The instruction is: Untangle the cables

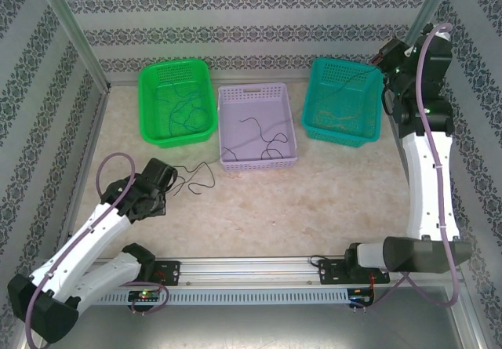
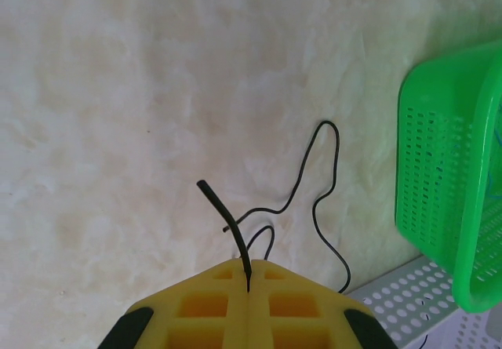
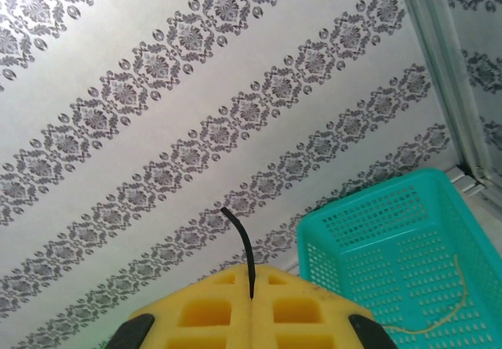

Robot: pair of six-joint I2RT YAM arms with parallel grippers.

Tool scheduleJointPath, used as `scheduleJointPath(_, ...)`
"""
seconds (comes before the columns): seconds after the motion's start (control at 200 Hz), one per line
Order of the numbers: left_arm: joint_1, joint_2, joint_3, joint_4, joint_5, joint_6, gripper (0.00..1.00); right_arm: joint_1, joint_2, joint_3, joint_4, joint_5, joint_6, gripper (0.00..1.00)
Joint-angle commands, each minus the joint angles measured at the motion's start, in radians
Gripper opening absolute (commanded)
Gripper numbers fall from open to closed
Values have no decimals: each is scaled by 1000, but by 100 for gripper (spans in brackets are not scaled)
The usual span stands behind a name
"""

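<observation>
Plainly, the chief risk sits at the left gripper [image 2: 247,277]. Its yellow pads [image 2: 212,282] are pressed together with no gap, and a short black stub rises from the seam. The thin black cable [image 2: 315,184] loops on the table [image 2: 118,90] just ahead of the tips and runs back under them. Whether that wire is actually pinched, I cannot tell.

If it is nipped only by an end, a lift would likely let so fine a strand slide out. If the pull is quick, the strands that seem to cross just ahead of the pads could draw into a knot instead of opening.

The green basket [image 2: 439,169] stands ahead and to the right of this gripper, and the lavender basket [image 2: 400,294] is close on its right. A trailing wire could snag in either perforated wall and drag the basket along.

The right gripper [image 3: 252,277] is likewise closed tight, with a similar black stub at its seam. It is raised and faces the patterned wall [image 3: 157,114]. The teal basket [image 3: 369,263] lies below and to its right, with a tan cable [image 3: 439,318] on its floor. Going down with the jaws closed would only shove those wires about, and a strand caught in the mesh could lift the basket.

No brand, label or legible writing appears anywhere; the wall carries ornament only.
</observation>
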Motion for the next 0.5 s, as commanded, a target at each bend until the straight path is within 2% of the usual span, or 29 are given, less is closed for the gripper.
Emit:
scheduleJointPath(0.0, 12, -12, -16, -60, -9, 10, 0, -4, 37, 54, 67, -86, 69, 0)
scheduleJointPath(0.075, 13, 9, 7, -15, -10, 62, 0, 3, 70, 70, 88, -145, 81, 0)
scheduleJointPath(0.15, 12, 75, 64, 77, 6, 190, 0, 22, 121, 123, 97, -216, 59, 0)
scheduleJointPath(0.295, -10, 287, 245, 294, 113, 479, 0, 99, 246, 256, 109, -305, 9, 0)
scheduleJointPath(0.405, -57, 460, 435, 344, 127, 623, 0, 153, 386, 408, 106, -364, -4, 0)
scheduleJointPath(0.495, -76, 593, 553, 388, 160, 680, 0, 203, 505, 555, 58, -382, -34, 0)
